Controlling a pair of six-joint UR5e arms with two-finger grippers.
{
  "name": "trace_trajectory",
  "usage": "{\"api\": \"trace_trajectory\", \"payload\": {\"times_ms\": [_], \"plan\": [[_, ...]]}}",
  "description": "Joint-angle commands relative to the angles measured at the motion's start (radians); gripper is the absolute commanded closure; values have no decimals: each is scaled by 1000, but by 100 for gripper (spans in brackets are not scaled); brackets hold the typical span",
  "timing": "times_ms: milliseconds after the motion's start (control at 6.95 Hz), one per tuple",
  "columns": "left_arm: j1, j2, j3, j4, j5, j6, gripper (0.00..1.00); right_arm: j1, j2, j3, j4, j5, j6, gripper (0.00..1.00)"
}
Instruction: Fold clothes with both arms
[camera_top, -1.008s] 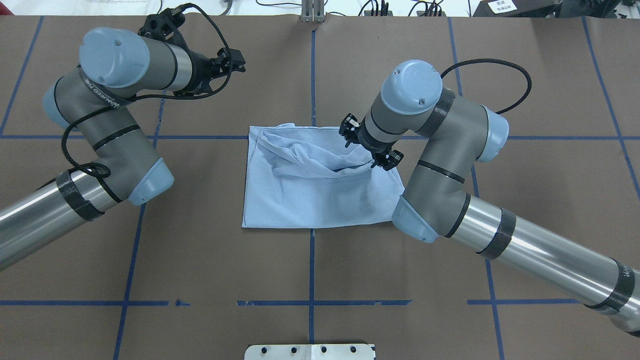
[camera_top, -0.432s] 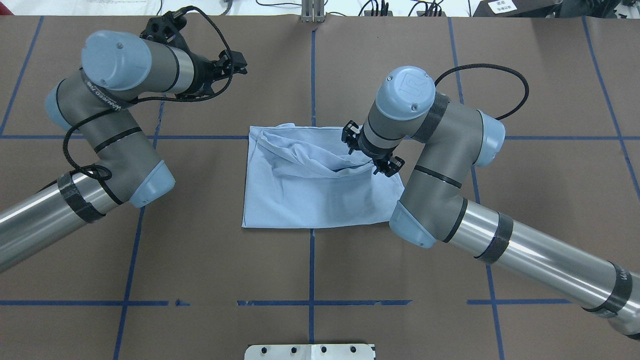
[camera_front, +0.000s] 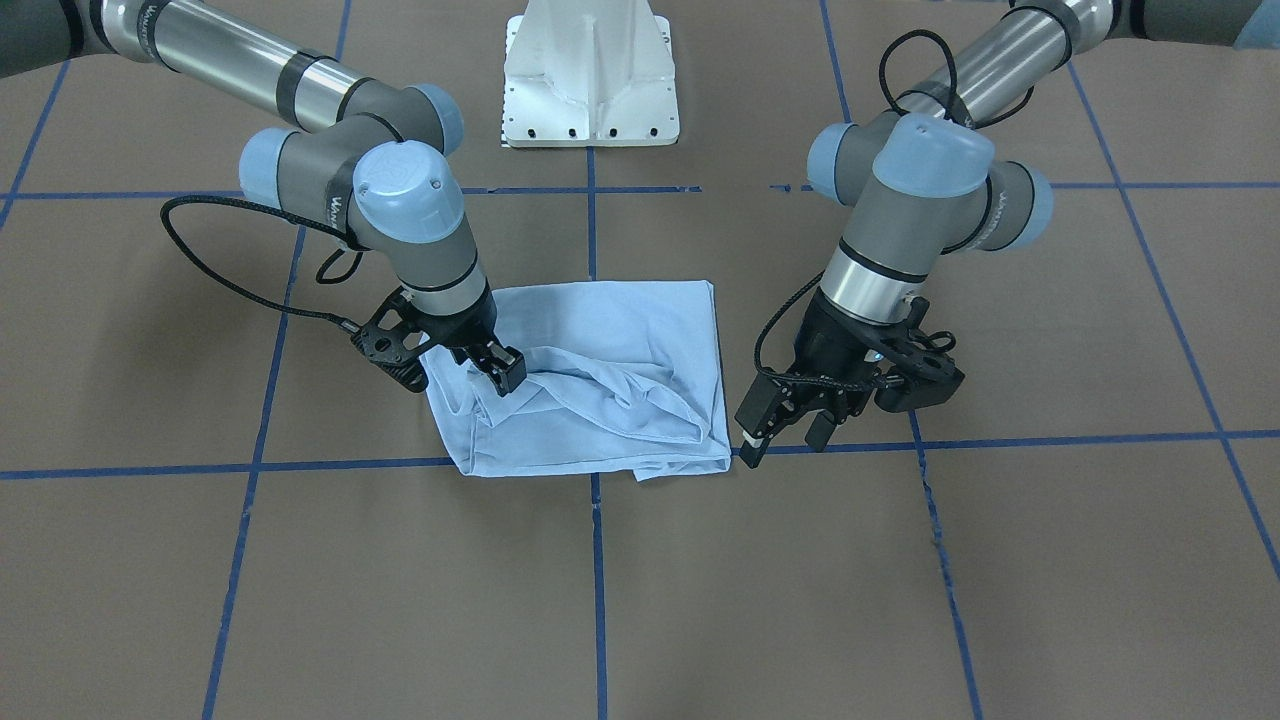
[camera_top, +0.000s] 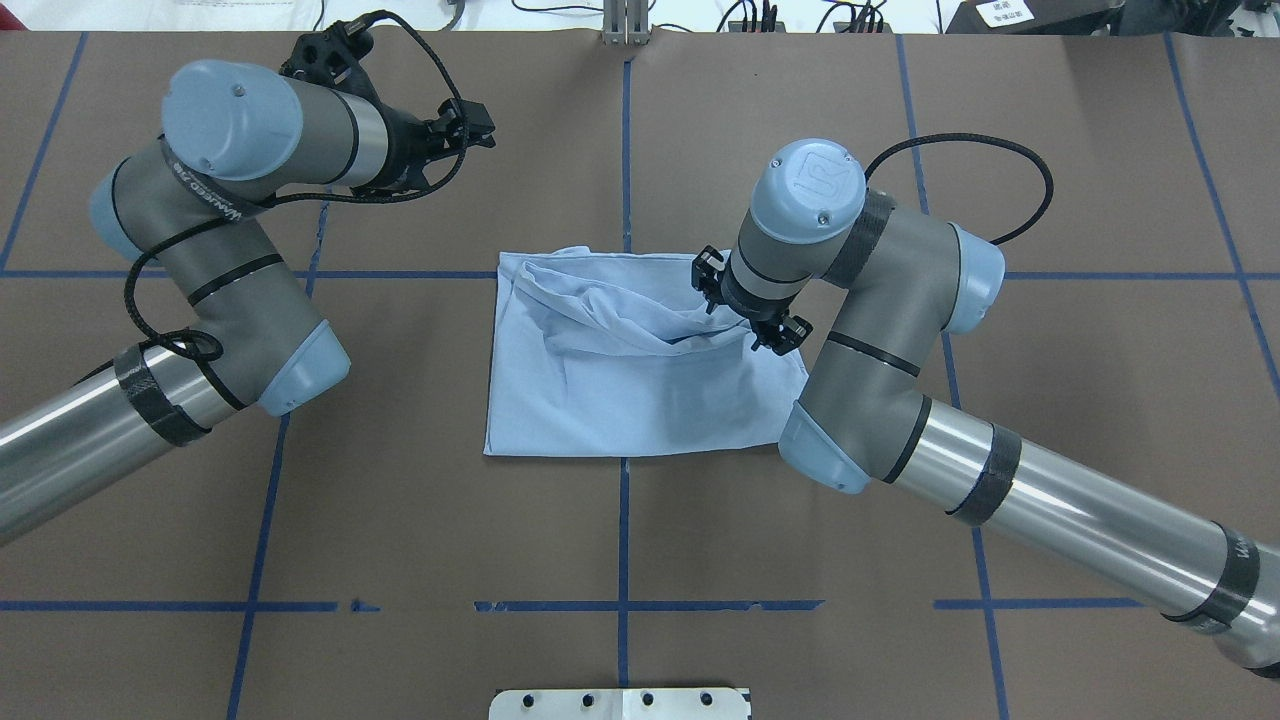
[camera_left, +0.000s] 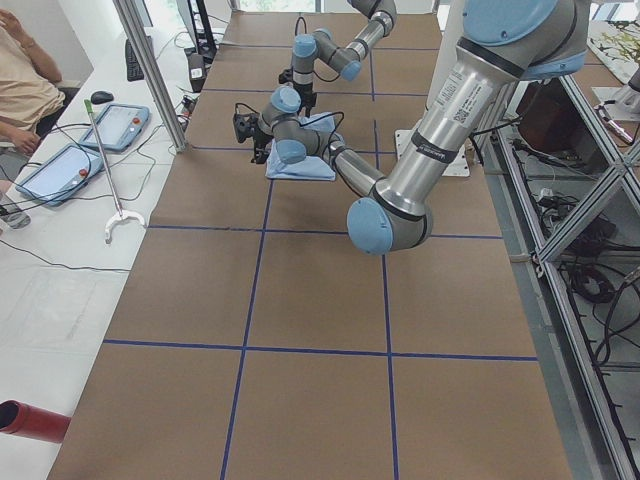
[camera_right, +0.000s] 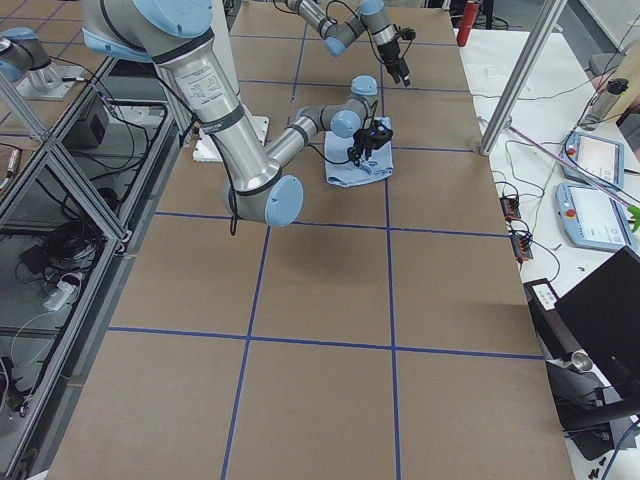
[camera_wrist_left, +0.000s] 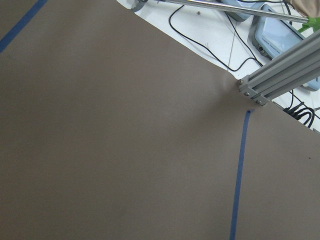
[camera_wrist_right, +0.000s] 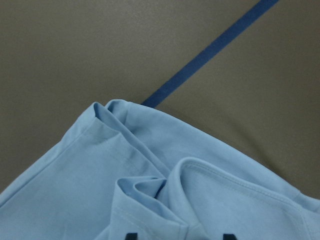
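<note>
Fingers (camera_front: 508, 368) of the right gripper (camera_front: 495, 376) are recorded as spread, not clenched. In the right wrist view two dark tips are seen apart, with bunched hem of the light blue T-shirt (camera_top: 640, 400) between them. This gripper is placed at the shirt's 2 o'clock corner in the overhead view. The T-shirt is laid as a rough rectangle mid-table (camera_top: 400, 520), with a loose ridge of folds across its far half. The left gripper (camera_front: 786, 440) is held released and empty, at 11 o'clock from the shirt, off the cloth.
</note>
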Motion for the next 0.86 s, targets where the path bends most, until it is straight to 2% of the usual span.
{"api": "trace_trajectory", "payload": {"times_ms": [0, 288, 720], "plan": [[0, 0, -4, 2, 0, 0, 0, 7, -4, -1, 6, -1, -13, 100], [0, 0, -4, 0, 0, 0, 0, 33, -4, -1, 5, -1, -19, 100], [0, 9, -4, -1, 0, 0, 0, 92, 36, -74, 5, 1, -50, 100]]}}
